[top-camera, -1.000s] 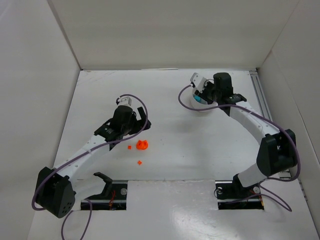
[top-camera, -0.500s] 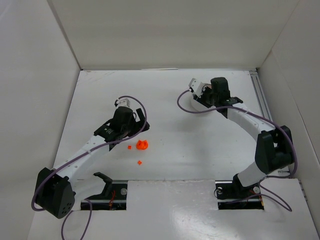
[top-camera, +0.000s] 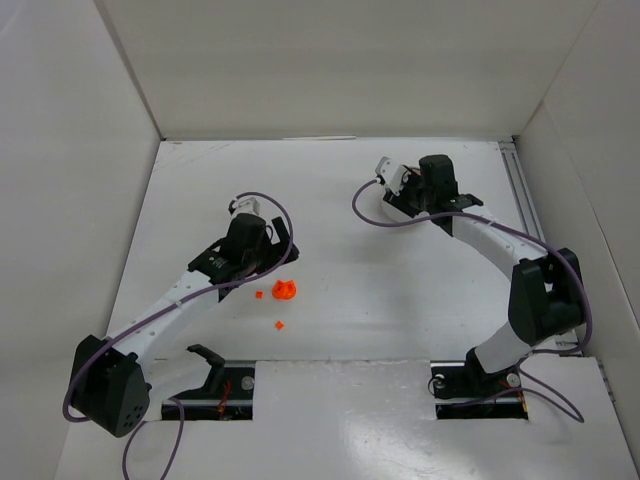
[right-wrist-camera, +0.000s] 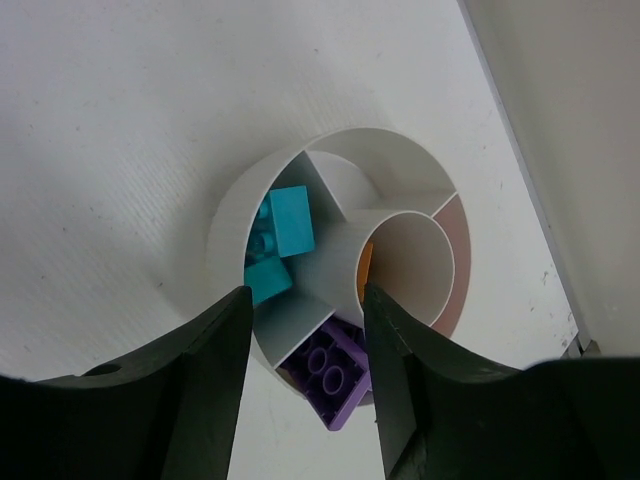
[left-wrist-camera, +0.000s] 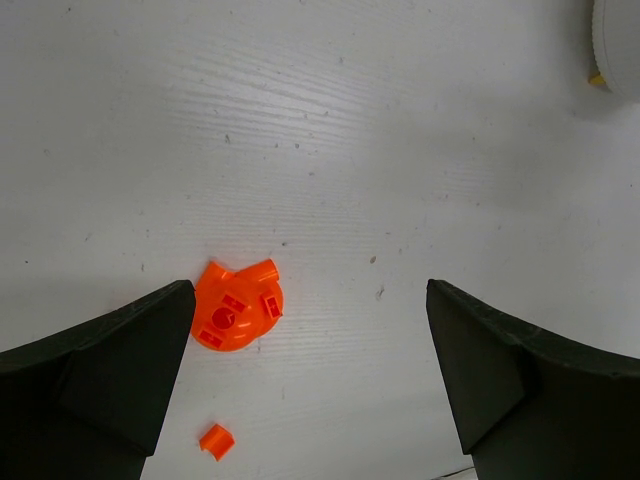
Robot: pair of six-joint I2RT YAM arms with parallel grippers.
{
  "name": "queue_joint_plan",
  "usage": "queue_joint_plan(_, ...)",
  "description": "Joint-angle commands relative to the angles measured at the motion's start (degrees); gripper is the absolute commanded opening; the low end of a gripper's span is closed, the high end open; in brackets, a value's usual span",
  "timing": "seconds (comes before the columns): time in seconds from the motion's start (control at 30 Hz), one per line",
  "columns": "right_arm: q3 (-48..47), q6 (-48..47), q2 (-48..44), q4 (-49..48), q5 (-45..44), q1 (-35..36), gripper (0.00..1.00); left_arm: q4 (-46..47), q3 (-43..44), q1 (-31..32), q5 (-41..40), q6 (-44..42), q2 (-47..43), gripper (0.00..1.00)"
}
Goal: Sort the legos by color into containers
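**Left arm, pick**
- The left gripper (left-wrist-camera: 310, 295) has its jaws spread wide, with nothing between them and nothing touching either finger.
- The orange round piece (left-wrist-camera: 237, 315) lies on the table (left-wrist-camera: 400, 150) inside the gap. It sits well off centre, right against the inner edge of the finger on the left of the wrist view.
- The piece is roughly a disc with two short stubs on its far side, so it has no real long axis.
- A small orange bit (left-wrist-camera: 215, 440) lies nearer the wrist than the disc. A second bit (top-camera: 258, 295) shows only from above.
- I cannot tell the gripper's height over the table from these views.
- Judgement: the gripper needs a sideways shift toward that finger's side to centre the disc before it closes. Otherwise the finger may come down on the rim.

**Right arm**
- The right gripper (right-wrist-camera: 305, 305) hangs over the dish (right-wrist-camera: 225, 225) with its jaws moderately apart and carries nothing.
- Directly ahead of the fingers are the teal bricks (right-wrist-camera: 283, 228) in one wedge and a purple brick (right-wrist-camera: 330, 372) in the next. A sliver of orange shows in the centre ring.

**Nearer arm**
- The loose orange pieces are beside the left gripper and well apart from the right one, so the left arm is the one to take them.
- The dish sits far ahead and to the right of the left tool.
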State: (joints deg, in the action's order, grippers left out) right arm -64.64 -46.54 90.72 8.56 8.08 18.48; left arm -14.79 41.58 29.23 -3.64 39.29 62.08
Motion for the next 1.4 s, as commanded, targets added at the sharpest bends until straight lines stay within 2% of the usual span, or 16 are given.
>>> queue_joint_plan(0.0, -0.13, 0.58, 0.07, -2.67, 0.36, 0.5, 0.54, -0.59, -0.71, 0.03, -0.93, 0.44, -1.18, 1.0)
queue_joint_plan(0.13, -0.13, 0.58, 0.07, -2.67, -0.34, 1.03, 0.55, -0.59, -0.71, 0.03, -0.93, 0.44, -1.18, 1.0)
queue_joint_plan(0.4, -0.66, 0.05, -6.25, -2.67, 0.8, 2.7, 0.63, -3.84, -0.19, 0.03, -1.46, 2.2, -3.02, 1.0)
queue_joint_plan(0.5, 0.74, 0.05, -9.85, -2.67, 5.08, 3.23, 0.73, -6.47, -0.19, 0.03, -2.94, 4.83, -4.08, 1.0)
queue_joint_plan(0.53, 1.27, -0.73, -10.64, -2.67, 6.5, 3.75, 0.87, -7.09, -0.71, 0.03, -3.56, 5.36, -4.69, 1.0)
queue_joint_plan(0.63, 3.64, -1.71, -13.1, -2.67, 9.94, 8.14, 0.92, -9.2, -0.71, -0.49, -4.18, 7.99, -6.01, 1.0)
queue_joint_plan(0.67, 4.34, -2.32, -13.63, -2.67, 10.55, 9.63, 0.99, -10.16, -0.71, -0.49, -4.88, 8.95, -6.79, 1.0)
queue_joint_plan(0.87, 7.42, -1.71, -12.85, -5.29, 13.72, 20.88, 0.99, -22.47, 2.54, -4.27, -9.1, 17.04, -7.59, 1.0)
queue_joint_plan(0.9, 7.43, -1.19, -11.63, -5.91, 13.72, 24.2, 0.99, -22.48, 2.54, -5.06, -9.1, 17.05, -8.46, 1.0)
queue_joint_plan(1.1, 6.82, -1.52, -4.08, -9.69, 15.47, 33.88, 0.99, -22.48, 2.01, -5.59, -8.49, 16.27, -13.04, 1.0)
queue_joint_plan(1.23, 5.15, -3.98, 0.06, -9.7, 18.29, 38.11, 0.98, -22.48, 2.01, -5.59, -8.49, 15.73, -13.57, 1.0)
queue_joint_plan(1.37, 2.34, -5.4, 6.99, -9.7, 20.39, 38.65, 0.98, -23.01, 1.48, -5.59, -8.49, 14.33, -13.57, 1.0)
